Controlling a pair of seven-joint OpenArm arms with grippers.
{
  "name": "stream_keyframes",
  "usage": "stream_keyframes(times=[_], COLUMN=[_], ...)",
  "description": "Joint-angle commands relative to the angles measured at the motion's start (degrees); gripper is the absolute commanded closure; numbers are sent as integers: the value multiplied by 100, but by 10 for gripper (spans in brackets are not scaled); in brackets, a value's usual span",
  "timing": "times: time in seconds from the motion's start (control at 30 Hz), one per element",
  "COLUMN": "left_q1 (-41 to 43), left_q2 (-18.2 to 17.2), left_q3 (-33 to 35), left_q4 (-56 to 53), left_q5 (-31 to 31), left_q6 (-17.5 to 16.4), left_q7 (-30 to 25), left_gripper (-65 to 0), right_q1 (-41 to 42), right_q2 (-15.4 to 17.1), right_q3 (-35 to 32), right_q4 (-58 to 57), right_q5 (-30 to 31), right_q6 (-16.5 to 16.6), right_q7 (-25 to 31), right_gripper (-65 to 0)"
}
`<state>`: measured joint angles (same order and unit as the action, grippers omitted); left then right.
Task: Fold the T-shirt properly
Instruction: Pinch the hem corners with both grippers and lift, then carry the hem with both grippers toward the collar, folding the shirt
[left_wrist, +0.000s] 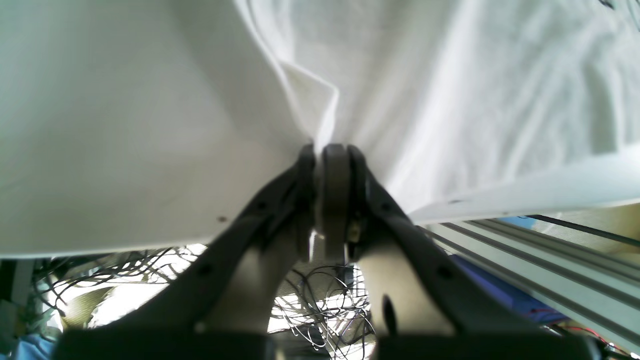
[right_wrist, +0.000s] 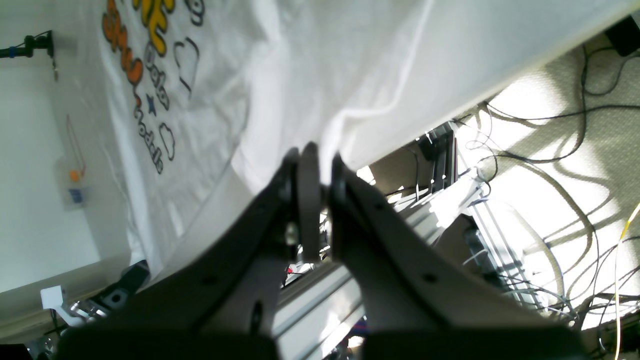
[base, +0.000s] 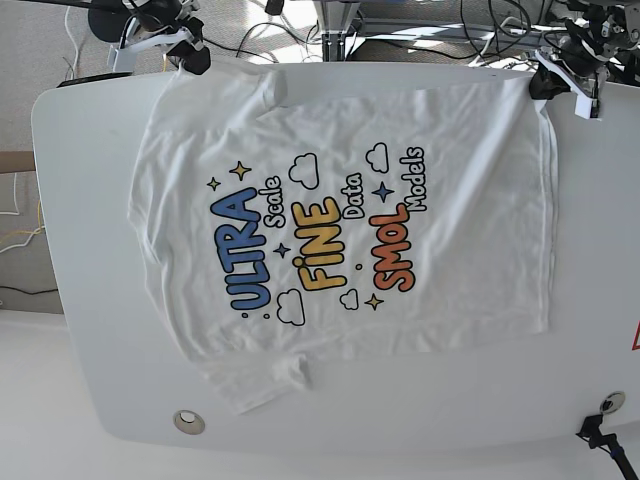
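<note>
shirt (base: 340, 235) print, base view: "ULTRA Scale FiNE Data SMOL Models"
ULTRA: blue, 8 o'clock end of the print
FiNE: yellow, middle
SMOL: red-orange, 4 o'clock end
small words: black outline
right wrist view: same print, only partly readable

A white T-shirt (base: 340, 230) lies spread print-up on a white table (base: 80, 330). The left gripper (base: 541, 80) and the right gripper (base: 190, 55) each pinch a far corner.
</note>
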<state>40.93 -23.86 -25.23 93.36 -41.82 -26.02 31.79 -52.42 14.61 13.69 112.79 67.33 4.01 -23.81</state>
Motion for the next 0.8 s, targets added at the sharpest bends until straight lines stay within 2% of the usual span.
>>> stream_keyframes(times=[0.0, 0.1, 0.2, 0.33, 0.43, 0.77], left_q1=[-53, -502, -862, -1504, -1759, -3244], left_q2=[-89, -28, -28, -19, -19, -36], left_q3=[-127, -241, -241, -250, -250, -241], left_q4=[233, 356, 356, 321, 251, -303], left_q5=[-86, -86, -86, -59, -59, -59], left_q6=[-31, -31, -22, -22, -22, -5], left_q7=[-133, -124, -54, 606, 755, 1432], left_gripper=[0, 0, 0, 0, 0, 0], right_q1=[122, 517, 957, 1607, 2135, 3524], right_q2=[47, 82, 249, 258, 249, 275], right_q3=[42, 50, 33, 33, 33, 6], right_q4=[119, 119, 92, 83, 75, -1016], right_q5=[41, 41, 41, 41, 32, 23], right_q6=[87, 96, 96, 96, 96, 96], right_q7=[82, 82, 65, -304, -568, -621], right_gripper=[0, 0, 0, 0, 0, 0])
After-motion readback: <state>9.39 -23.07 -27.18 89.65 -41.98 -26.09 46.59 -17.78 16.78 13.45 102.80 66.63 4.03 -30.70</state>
